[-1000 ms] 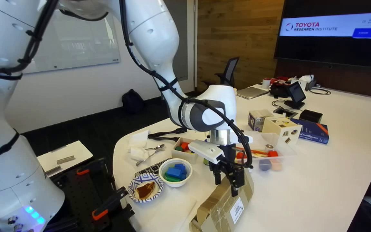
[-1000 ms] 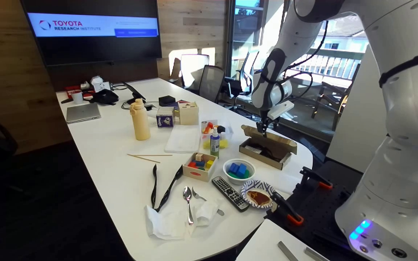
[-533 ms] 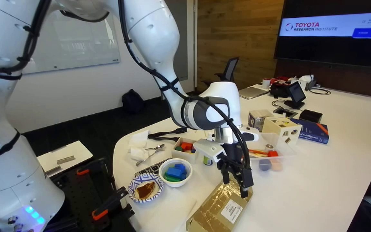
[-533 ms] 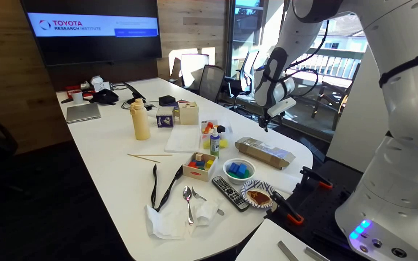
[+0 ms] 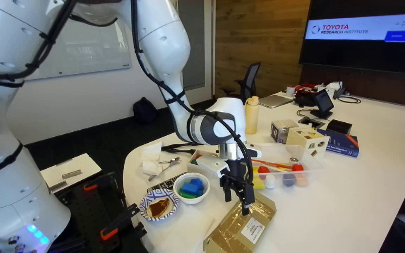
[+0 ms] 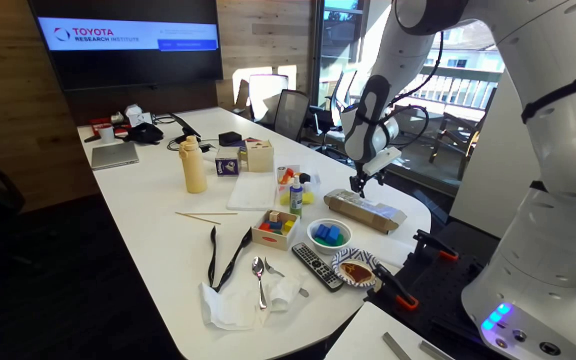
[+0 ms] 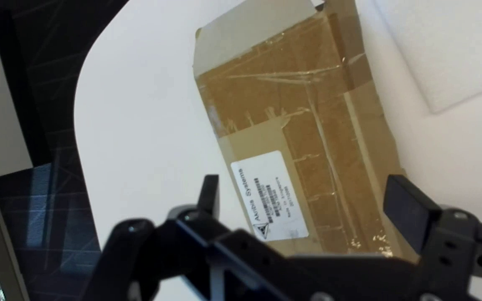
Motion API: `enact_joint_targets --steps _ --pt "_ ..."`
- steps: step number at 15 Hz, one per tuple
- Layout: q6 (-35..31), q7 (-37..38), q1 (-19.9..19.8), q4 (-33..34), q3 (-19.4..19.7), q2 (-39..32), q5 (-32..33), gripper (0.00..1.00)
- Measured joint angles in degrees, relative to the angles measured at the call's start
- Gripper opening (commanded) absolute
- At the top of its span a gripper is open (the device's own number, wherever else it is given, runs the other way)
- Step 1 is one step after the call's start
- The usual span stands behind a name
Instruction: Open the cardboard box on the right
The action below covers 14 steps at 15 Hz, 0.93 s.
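Black two-finger pincer (image 7: 303, 194) spread apart over golden-brown rectangular cardboard box (image 7: 312, 121), lying closed on white counter (image 7: 140, 108); contact unclear. Best bet: hook one tip under lid (image 5: 231, 229), lift slowly.

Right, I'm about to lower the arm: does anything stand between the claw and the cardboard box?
Nothing visible does: in the wrist view the open claw faces the cardboard box and its Akribis Systems label with no object between. The white bowl stands apart from both.
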State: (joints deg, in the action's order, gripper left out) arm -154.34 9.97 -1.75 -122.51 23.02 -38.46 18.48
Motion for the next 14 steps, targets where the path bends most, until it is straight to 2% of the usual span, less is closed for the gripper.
enact_joint_targets --steps 3,7,11,14 --pt "-2.5 6.5 5.4 -0.7 2.0 -4.3 2.9 1.00" --pt "-8.2 16.1 16.6 -0.3 8.7 -12.6 4.7 1.00" --pt "-10.0 21.9 26.9 1.3 15.0 -20.7 1.9 1.00" --pt "-10.0 23.3 32.4 2.2 18.1 -25.8 -1.7 1.00"
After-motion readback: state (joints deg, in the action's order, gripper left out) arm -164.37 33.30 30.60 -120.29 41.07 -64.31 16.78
